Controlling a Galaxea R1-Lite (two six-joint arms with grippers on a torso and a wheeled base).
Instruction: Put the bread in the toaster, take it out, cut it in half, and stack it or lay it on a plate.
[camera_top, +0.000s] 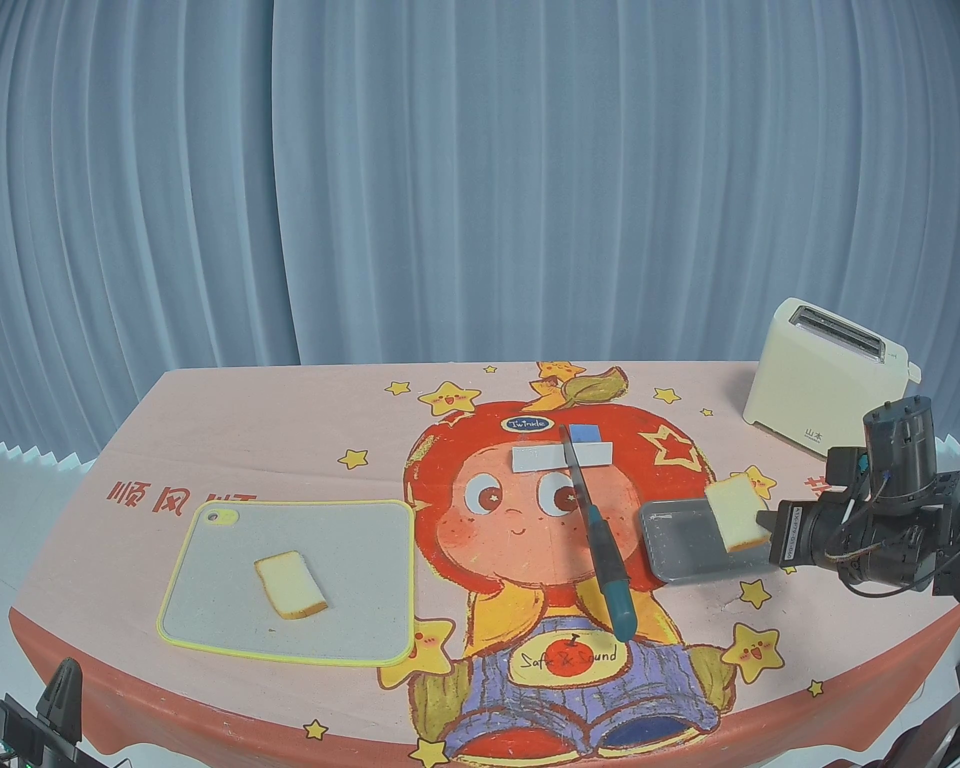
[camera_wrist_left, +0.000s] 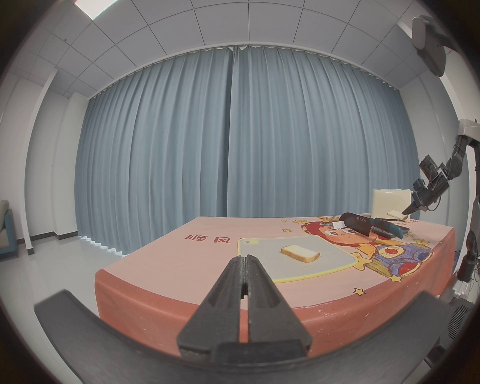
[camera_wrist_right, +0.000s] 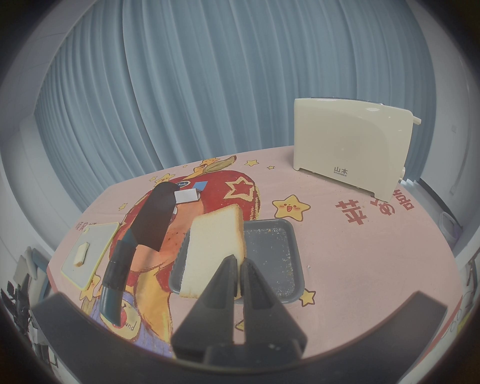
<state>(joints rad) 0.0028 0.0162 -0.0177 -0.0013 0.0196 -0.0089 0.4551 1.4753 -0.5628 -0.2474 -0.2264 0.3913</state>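
Clamping the bread slice (camera_top: 737, 512) above the plate (camera_top: 672, 548), right gripper (camera_top: 766, 521) fingers (camera_wrist_right: 225, 282) pinch its edge; toaster (camera_top: 822, 378) lies beyond, farther right; left gripper (camera_wrist_left: 245, 263) closed, empty.

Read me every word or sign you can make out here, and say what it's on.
"Safe & Sound": apple badge on the tablecloth.
"山本": toaster side.
"顺风": red, on tablecloth beside the cutting board; further characters hidden.
Too blurred: oval badge, knife blade print, red characters near toaster.
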